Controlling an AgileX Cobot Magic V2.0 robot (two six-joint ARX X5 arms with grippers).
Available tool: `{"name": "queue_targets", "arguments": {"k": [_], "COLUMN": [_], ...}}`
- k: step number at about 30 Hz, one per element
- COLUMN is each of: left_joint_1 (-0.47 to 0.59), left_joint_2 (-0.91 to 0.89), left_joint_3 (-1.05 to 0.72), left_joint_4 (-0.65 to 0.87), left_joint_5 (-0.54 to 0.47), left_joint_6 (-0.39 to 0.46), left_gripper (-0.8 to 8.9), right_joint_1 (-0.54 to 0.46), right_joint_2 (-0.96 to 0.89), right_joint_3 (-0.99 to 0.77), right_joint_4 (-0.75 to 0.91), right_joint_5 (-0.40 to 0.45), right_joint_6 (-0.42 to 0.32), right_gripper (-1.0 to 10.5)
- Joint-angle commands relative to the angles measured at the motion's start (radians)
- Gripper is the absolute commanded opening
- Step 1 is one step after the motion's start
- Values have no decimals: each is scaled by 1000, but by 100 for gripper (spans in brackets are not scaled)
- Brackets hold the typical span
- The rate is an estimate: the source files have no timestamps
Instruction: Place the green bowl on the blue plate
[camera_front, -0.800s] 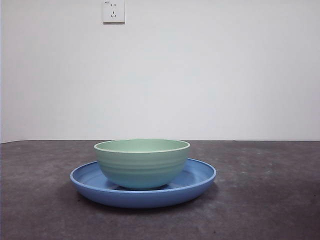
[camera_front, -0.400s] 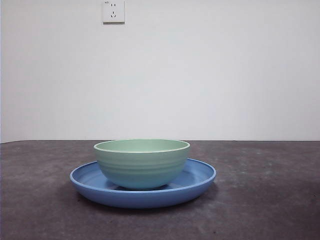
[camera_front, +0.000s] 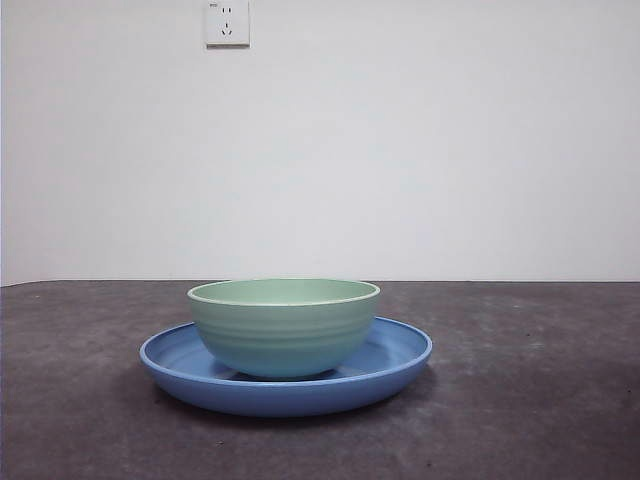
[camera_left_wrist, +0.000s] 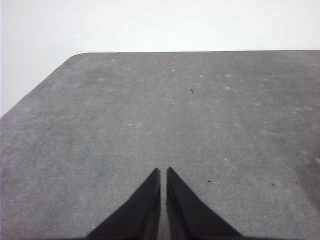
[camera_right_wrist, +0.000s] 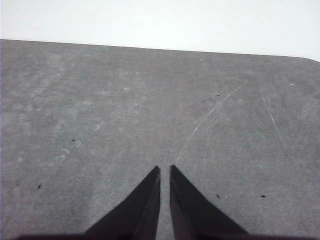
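So, you've got the green bowl (camera_front: 284, 327) sitting upright on the blue plate (camera_front: 175, 362), roughly centred but a bit toward the plate's left side in the front view, w/ more bare blue showing to the right of the bowl than to the left. Bowl's base rests in the plate's well, its rim level, faint ridges visible round the outside. Plate lies flat on the dark grey table (camera_front: 540, 400), near the front view's middle. Behind it you see a plain white wall (camera_front: 420, 150) w/ a white power socket (camera_front: 227, 22) high up, left of centre. Neither arm shows in the front view. Your left gripper (camera_left_wrist: 163, 172) points at bare tabletop near a rounded table corner, jaws drawn together w/ only a thin slit between the tips, nothing held. Your right gripper (camera_right_wrist: 165, 170) is likewise over bare tabletop, w/ light scratch marks (camera_right_wrist: 210, 117) on the surface ahead of it; jaws nearly touching, just a narrow gap, nothing between them. Bowl and plate don't appear in either wrist view, so both grippers are well apart from them.
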Motion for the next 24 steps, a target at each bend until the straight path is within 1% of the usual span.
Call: {"name": "queue_targets", "arguments": {"k": [1,14,24], "left_joint_1": [1,1,1], "left_joint_2": [-1,-1,-1], "left_joint_3": [-21,-21,-21], "left_joint_4": [-5,-5,-5], "left_joint_5": [-3,-3,-3], "left_joint_6": [16,16,16], "left_gripper": [19,19,19], "right_joint_1": [1,2,-18], "right_joint_2": [-3,-3,-3], "right_joint_3": [-6,-5,-5], "right_joint_4": [9,9,9], "right_joint_5": [3,3,3], "right_joint_6": [-5,-5,-4], "right_gripper": [29,29,30]}}
